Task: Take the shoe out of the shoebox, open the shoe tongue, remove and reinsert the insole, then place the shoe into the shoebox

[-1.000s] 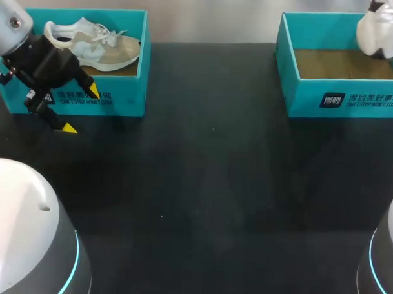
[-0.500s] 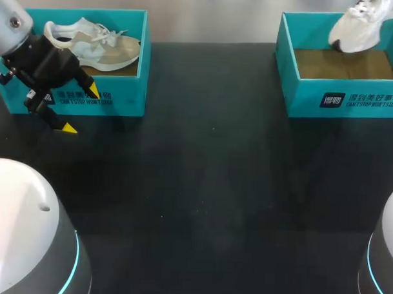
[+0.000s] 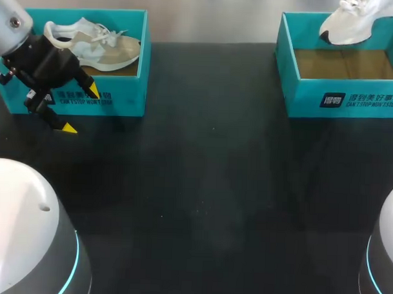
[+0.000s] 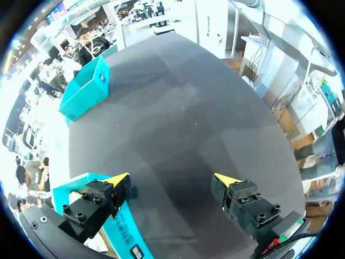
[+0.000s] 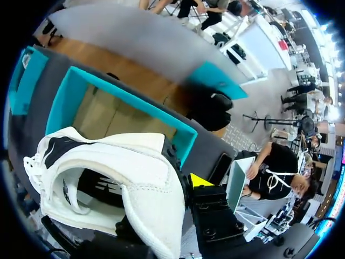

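One white shoe (image 5: 135, 172) gripped in right hand (image 5: 180, 190), above shoebox (image 3: 343, 99).

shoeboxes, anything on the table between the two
Nothing; the head view shows bare black table between the left shoebox and the right shoebox.

At your two o'clock, the white shoe (image 3: 351, 22) hangs tilted above the open teal shoebox (image 3: 302, 92); at ten o'clock, a beige shoe (image 3: 100, 45) lies inside a second teal shoebox (image 3: 124, 100).
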Tool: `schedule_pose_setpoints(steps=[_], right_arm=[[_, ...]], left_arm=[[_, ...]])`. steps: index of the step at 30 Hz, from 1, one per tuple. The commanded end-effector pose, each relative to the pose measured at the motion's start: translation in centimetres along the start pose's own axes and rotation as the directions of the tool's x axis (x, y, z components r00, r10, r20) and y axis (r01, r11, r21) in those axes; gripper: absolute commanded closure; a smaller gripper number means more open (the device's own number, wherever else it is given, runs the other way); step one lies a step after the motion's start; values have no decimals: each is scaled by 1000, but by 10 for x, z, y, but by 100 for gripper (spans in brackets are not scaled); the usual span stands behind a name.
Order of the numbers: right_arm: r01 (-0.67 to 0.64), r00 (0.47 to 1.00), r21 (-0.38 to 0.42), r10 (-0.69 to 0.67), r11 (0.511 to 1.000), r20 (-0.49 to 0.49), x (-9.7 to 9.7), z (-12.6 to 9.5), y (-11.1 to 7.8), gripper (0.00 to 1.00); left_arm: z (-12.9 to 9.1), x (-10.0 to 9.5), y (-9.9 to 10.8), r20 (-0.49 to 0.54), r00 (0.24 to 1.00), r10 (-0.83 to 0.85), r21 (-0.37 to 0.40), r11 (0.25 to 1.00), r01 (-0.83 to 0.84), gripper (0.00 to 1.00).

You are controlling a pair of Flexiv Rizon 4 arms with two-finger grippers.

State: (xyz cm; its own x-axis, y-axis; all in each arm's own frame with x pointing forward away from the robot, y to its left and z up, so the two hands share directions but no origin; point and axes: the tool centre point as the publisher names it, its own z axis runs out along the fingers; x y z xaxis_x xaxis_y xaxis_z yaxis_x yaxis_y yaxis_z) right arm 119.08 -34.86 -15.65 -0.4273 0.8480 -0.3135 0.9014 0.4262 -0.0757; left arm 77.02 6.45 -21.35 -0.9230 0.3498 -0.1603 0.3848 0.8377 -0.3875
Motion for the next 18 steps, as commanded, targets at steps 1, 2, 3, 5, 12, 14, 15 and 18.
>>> schedule_pose_setpoints(steps=[1,2,3,5,12,14,15,18], right_arm=[[-125,992,-13,125,992,-19,-7,10,-15,100],[-163,986,-18,163,986,-19,-8,11,-21,100],[-206,978,-21,205,978,-20,-8,12,-25,100],[-266,964,-19,266,964,-29,-7,14,-33,100],[-375,927,-44,375,926,-5,1,18,-46,100],[-375,927,-44,375,926,-5,1,18,-46,100],[-375,927,-44,375,926,-5,1,18,-46,100],[-375,927,-44,375,926,-5,1,18,-46,100]], left_arm=[[-1,1,0,1,1000,1,-2,1000,-1,0],[-1,1,0,1,1000,1,-2,1000,-1,0],[-1,1,0,1,1000,1,-2,1000,-1,0],[-1,1,0,1,1000,1,-2,1000,-1,0],[-1,1,0,1,1000,1,-2,1000,-1,0],[-1,1,0,1,1000,1,-2,1000,-1,0],[-1,1,0,1,1000,1,-2,1000,-1,0],[-1,1,0,1,1000,1,-2,1000,-1,0]])
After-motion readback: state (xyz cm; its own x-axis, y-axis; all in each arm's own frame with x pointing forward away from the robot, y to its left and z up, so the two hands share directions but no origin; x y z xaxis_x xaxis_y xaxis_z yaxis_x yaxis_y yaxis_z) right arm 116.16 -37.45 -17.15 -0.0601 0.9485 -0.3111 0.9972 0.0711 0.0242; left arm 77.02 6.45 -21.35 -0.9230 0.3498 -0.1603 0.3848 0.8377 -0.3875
